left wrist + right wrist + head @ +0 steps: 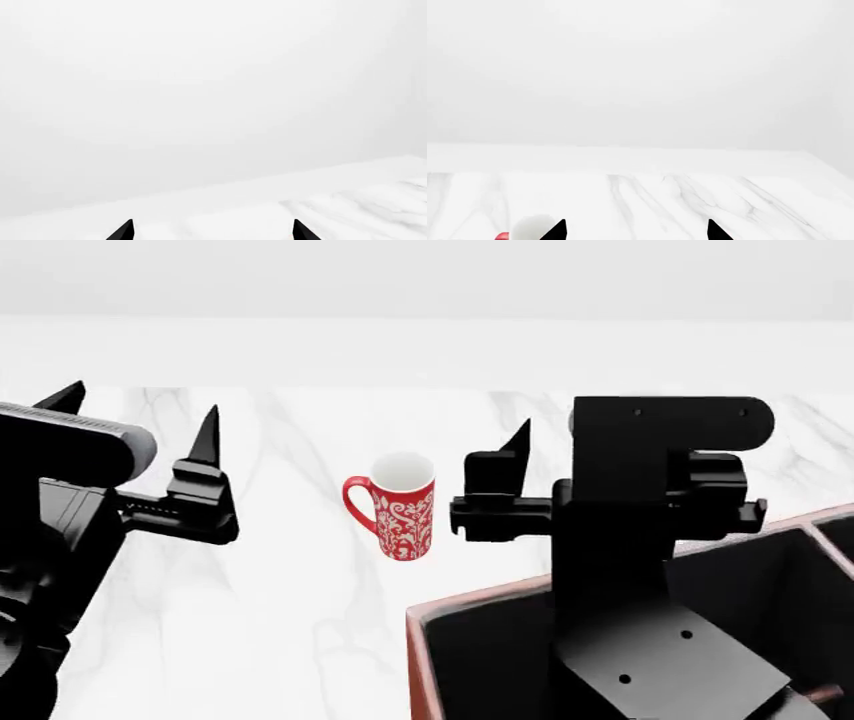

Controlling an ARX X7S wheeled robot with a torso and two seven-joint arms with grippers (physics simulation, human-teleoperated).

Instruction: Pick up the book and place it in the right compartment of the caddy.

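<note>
Two arms raised over a white marbled table (294, 570), fingers pointing away from the robot. Left gripper (134, 415) at the left of the head view, jaws spread wide with nothing between them; in the left wrist view, only the two black fingertips (122, 231) showing, set well apart over the table's far edge. Right gripper (574, 440) near the middle-right, held above the caddy (481, 660), one pointed finger (514, 445) standing up, the other hidden behind the black arm; in the right wrist view, two tips well apart with only bare table between, so jaws open and empty. Caddy at the lower right of the head view: reddish-brown wall, pale rim, black inside, a divider near the right edge. Much of its interior covered by the right arm. Red patterned mug (396, 508) upright on the table between the grippers, handle toward the left arm, just beyond the caddy's near corner. Book not visible in any view; position impossible to tell.
</note>
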